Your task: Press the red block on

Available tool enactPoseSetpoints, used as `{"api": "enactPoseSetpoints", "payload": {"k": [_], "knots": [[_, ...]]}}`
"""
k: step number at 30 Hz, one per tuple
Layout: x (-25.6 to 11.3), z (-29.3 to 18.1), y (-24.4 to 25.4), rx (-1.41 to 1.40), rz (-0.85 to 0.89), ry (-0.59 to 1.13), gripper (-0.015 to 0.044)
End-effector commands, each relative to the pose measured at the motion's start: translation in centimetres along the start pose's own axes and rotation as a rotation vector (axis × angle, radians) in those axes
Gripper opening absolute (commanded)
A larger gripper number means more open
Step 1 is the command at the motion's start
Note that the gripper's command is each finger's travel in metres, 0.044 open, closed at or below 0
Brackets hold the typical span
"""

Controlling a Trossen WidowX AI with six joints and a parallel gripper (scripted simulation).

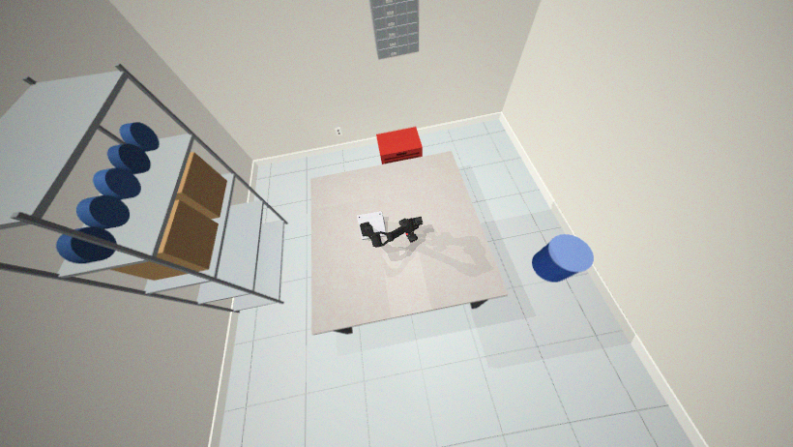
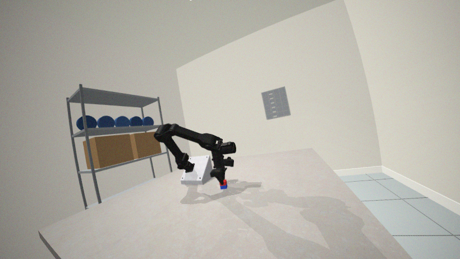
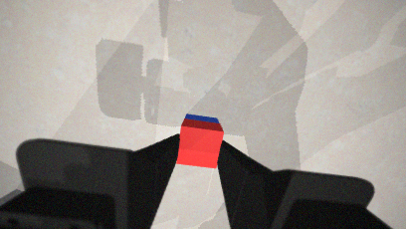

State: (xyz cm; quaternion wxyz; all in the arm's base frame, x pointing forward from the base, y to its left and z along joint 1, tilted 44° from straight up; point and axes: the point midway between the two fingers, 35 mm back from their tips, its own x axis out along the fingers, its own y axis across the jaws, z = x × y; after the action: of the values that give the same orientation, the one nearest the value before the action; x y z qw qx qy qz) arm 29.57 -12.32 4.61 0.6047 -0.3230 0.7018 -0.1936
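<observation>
Red block (image 2: 224,182) (image 3: 200,144) is showing its broad face in the wrist view, with just a strip of the blue block (image 2: 223,186) (image 3: 201,118) peeking past its far edge; the exterior view is revealing red sitting directly above blue, low at the table (image 1: 343,288) (image 2: 154,218). From the top, only a red speck is appearing beside the dark arm (image 1: 395,233) (image 2: 189,135). Gripper (image 2: 222,182) (image 3: 199,141) fingers are clamping the red block between their tips.

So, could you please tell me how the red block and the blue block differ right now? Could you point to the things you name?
The red block (image 2: 224,182) (image 3: 200,145) is held in the pincer (image 2: 223,183) (image 3: 199,141); the blue block (image 2: 223,186) (image 3: 202,118) is not. Red is on top, blue underneath. From the wrist, red shows broadly, blue only as a strip.
</observation>
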Motion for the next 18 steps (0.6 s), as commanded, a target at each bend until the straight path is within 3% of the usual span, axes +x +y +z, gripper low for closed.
{"api": "enactPoseSetpoints", "payload": {"k": [1,9,18], "knots": [[-0.02,-0.01,-0.02,0.002,0.0,0.0,0.0],[-0.02,-0.01,-0.02,0.002,0.0,0.0,0.021],[-0.29,0.05,-0.01,0.002,0.001,-0.001,0.022]]}}
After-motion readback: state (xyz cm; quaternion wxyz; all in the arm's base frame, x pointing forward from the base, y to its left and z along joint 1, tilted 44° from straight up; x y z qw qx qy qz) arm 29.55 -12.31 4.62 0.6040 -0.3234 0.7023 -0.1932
